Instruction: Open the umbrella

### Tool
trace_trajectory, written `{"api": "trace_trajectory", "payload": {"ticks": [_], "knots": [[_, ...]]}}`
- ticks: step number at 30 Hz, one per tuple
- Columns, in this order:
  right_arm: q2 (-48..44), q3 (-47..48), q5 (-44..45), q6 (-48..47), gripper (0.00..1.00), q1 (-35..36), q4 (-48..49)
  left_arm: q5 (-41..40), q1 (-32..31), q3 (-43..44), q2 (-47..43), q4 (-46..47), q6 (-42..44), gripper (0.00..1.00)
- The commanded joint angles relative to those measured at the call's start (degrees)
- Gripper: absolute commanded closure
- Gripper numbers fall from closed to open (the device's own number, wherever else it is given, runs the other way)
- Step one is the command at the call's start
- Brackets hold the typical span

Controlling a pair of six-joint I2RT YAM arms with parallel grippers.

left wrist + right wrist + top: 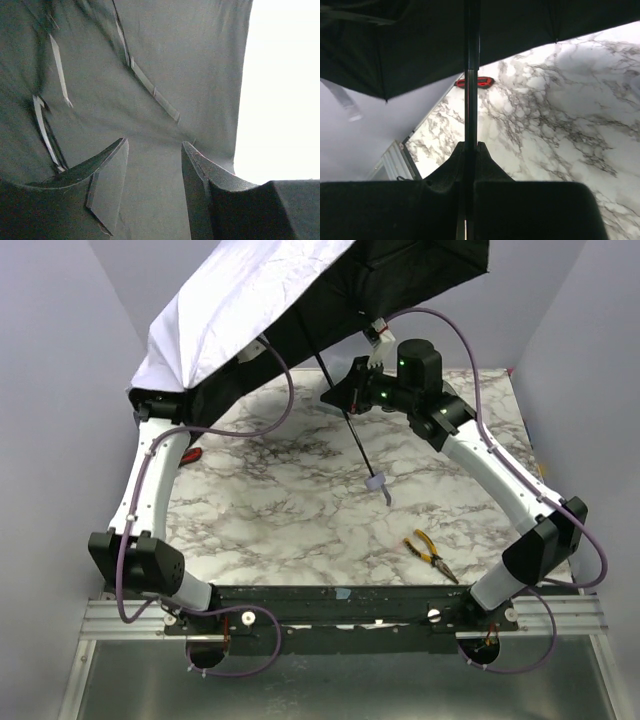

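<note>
umbrella [250, 300]: open, canopy tilted over the far-left corner of the tabletop [290, 525]; handle [377, 483] over the middle.
right gripper [470, 150]: clamped on the shaft [471, 75].
left gripper [154, 145]: fingers apart, under the canopy.

**A robot lab's test cell**

We take this for a robot lab. A left arm [150, 475] and a right arm [500, 475] are bolted to an aluminium rail [130, 618] at the edge of a marble-patterned worktop [280, 510]. Plain pale walls [50, 360] box it in, purple cables [470, 350] loop from the arms, and pliers [432, 554] lie loose.
</note>
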Motion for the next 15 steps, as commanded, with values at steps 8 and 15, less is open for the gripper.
{"api": "trace_trajectory", "payload": {"ticks": [8,15], "knots": [[2.5,-0.6,-3.2,9.4,1.00,0.2,14.4,18.9,-4.5,10.7,0.1,0.3,-52.3,0.47],[1.2,-3.6,-2.1,10.5,0.99,2.1,19.9,15.1,-6.9,12.4,3.0,2.6,-68.6,0.45]]}}
